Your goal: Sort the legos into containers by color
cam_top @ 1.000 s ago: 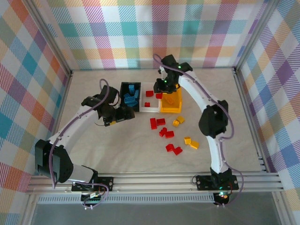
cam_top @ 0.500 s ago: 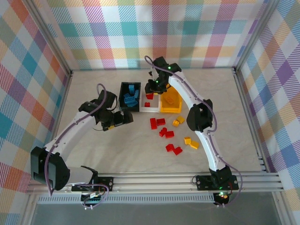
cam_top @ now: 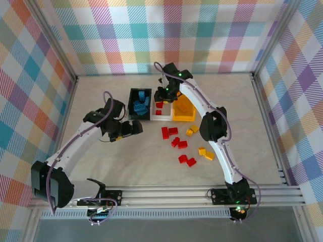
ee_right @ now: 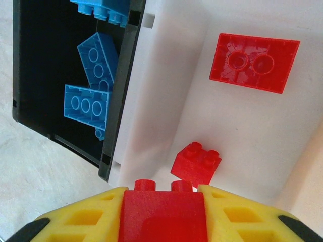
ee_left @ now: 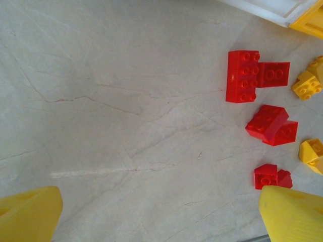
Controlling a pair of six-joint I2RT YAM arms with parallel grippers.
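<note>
Pale marbled tabletop ringed by plaid walls.
A glossy red two-stud brick sits clamped in the right gripper above the white bin, where two more red bricks lie; blue bricks sit in the black bin right alongside. The left gripper gapes wide over bare tabletop, near loose red and yellow bricks.
</note>
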